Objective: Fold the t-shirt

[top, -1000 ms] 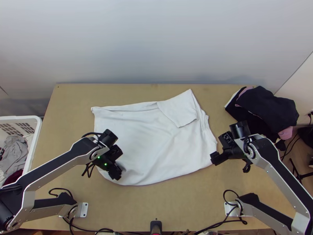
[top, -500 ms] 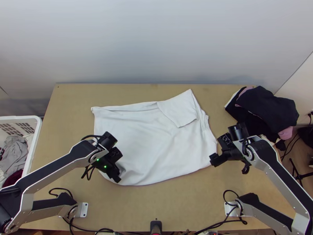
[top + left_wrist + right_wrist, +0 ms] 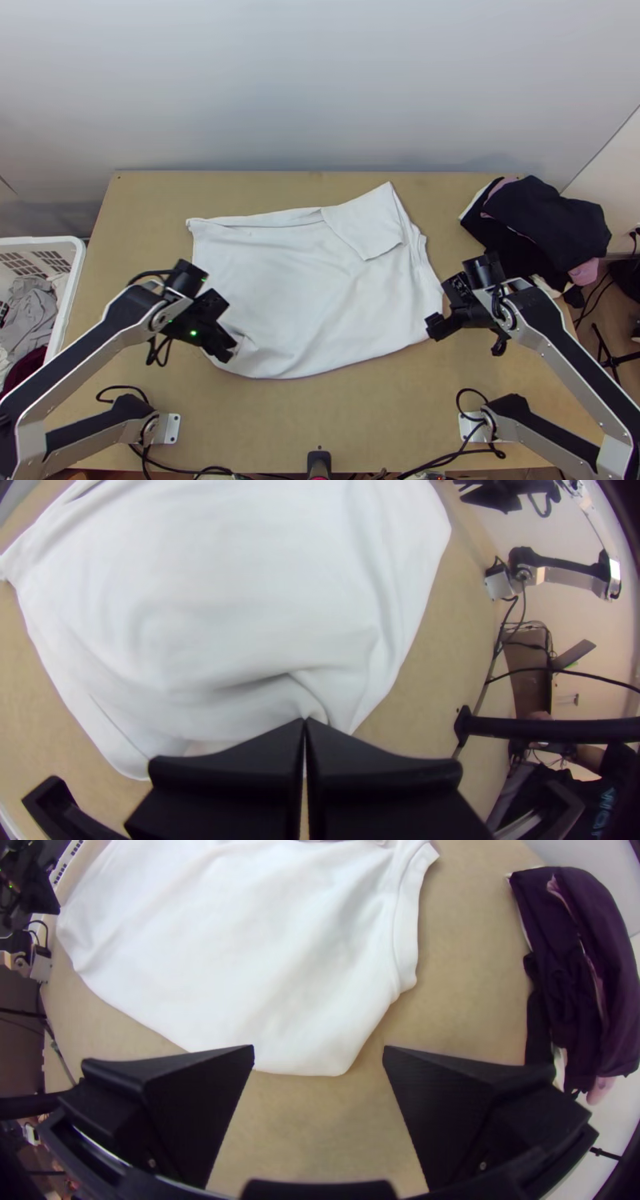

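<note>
Hidden under the jaws of the left gripper is a bit of the t-shirt — whether they pinch it, I can't tell. Outward from those jaws, the picture's edge cuts off the white basket, its heaped clothes too jumbled to tell apart. Beyond the right gripper's jaws, the dark pile runs out of the right wrist view.

My left arm bends at the elbow and angles inward, a green light glowing at the wrist. The jaws of my left gripper are pressed together at the tips. My right arm slants in from its side; my right gripper has its jaws parted wide, well apart from the left pair.
</note>
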Controlling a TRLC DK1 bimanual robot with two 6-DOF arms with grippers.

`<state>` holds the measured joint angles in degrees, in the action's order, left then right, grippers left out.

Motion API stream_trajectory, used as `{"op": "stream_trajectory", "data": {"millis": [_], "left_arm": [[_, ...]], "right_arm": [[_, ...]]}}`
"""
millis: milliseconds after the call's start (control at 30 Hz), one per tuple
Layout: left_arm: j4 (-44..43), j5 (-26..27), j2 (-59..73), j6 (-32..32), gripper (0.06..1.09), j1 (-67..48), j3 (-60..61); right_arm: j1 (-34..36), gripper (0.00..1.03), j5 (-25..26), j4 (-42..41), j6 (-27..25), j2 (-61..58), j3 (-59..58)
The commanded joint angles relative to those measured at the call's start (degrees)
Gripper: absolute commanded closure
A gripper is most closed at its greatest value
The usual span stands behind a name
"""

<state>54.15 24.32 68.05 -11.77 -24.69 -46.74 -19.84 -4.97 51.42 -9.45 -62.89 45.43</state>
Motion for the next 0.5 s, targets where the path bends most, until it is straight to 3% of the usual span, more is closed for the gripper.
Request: {"op": "stream_trajectory", "data": {"millis": [0, 267, 467], "left_arm": [[3.59, 1.79, -4.95, -1.24, 1.04, 3.86, -1.34], [10.27, 1.7, -7.41, -6.77, 1.04, 3.95, -2.65], [10.89, 1.61, -9.08, -7.13, 1.04, 4.03, -1.16]], "right_arm": [[-0.56, 0.13, -0.04, -1.06, 0.58, -1.44, 0.01], [-0.56, 0.13, -0.04, -2.81, 1.19, -3.73, 0.36], [-0.56, 0.13, 0.75, -4.31, 1.28, -6.01, -1.13]]}}
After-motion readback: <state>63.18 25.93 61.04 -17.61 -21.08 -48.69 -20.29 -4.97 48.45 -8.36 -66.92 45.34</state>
